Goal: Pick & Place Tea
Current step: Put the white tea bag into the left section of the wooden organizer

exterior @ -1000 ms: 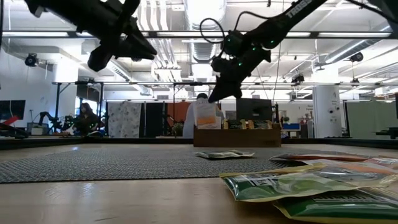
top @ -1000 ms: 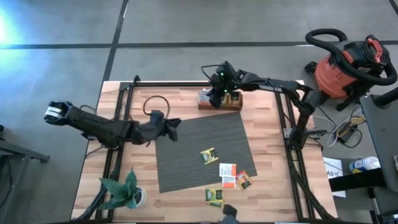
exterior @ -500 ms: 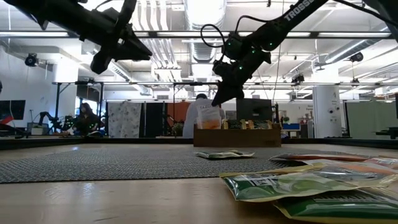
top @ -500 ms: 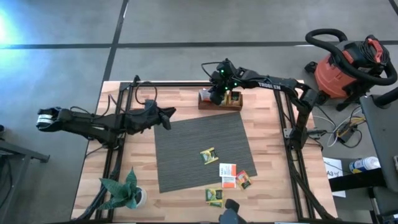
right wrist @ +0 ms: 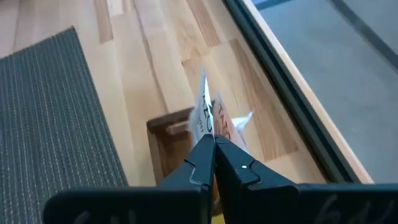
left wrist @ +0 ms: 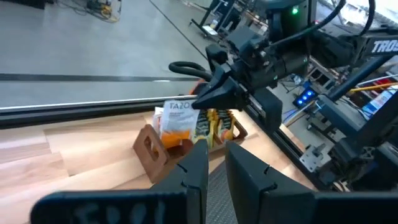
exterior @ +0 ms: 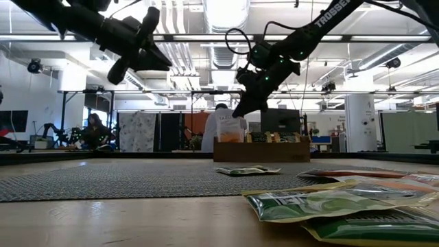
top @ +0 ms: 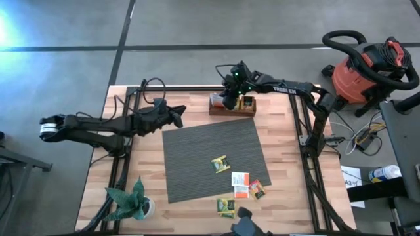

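My right gripper [top: 228, 101] is over the left end of the wooden box [top: 233, 107] at the table's far edge, shut on a white-and-orange tea packet [left wrist: 177, 118]. More packets stand inside the box [left wrist: 214, 121]. A green-yellow tea packet [top: 220, 164] lies flat on the grey mat [top: 197, 164]. Several more [top: 241, 187] lie on the wood by the mat's near right corner. My left gripper [top: 179, 117] hovers past the mat's far left corner, its fingers [left wrist: 196, 165] a narrow gap apart with nothing between them. My right gripper pinches the packet's upper edge [right wrist: 207, 121] between its two fingertips, only at their free ends. The fingers slant down from the table's right. The packet stands upright, edge-on below the fingertips, and its lower part [left wrist: 176, 132] is down in the box's left end.
A potted plant [top: 131, 204] stands at the near left corner. Black frame rails [top: 131, 105] run along the table's left, far and right sides. A red shop vacuum [top: 367, 65] sits on the floor at the far right. People show in the room behind [exterior: 89, 130].
My left gripper has swung from above the mat's far left corner toward the table's far edge, staying high and turning to face the box. My right gripper has eased slightly toward the far edge, still shut on the packet above the box.
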